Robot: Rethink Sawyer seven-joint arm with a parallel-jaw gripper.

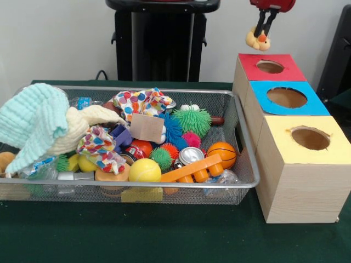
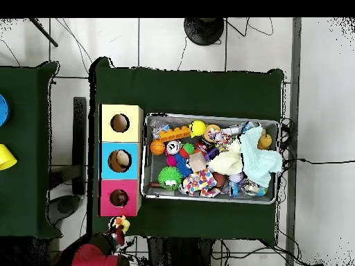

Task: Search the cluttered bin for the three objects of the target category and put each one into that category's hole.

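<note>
**Above the red box, duck in the claw**

High over the bench, the claw (image 1: 261,30) pinches the yellow duck (image 1: 258,40), dangling it beyond the red-topped box's hole (image 1: 270,67). Down to its side sits the wire-mesh bin (image 1: 248,153), crammed with spiky balls, cloths and a small basketball (image 1: 221,154).

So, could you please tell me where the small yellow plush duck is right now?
In the front view the yellow plush duck hangs in the gripper at the top right, just up and left of the round hole in the red-topped wooden box.
</note>
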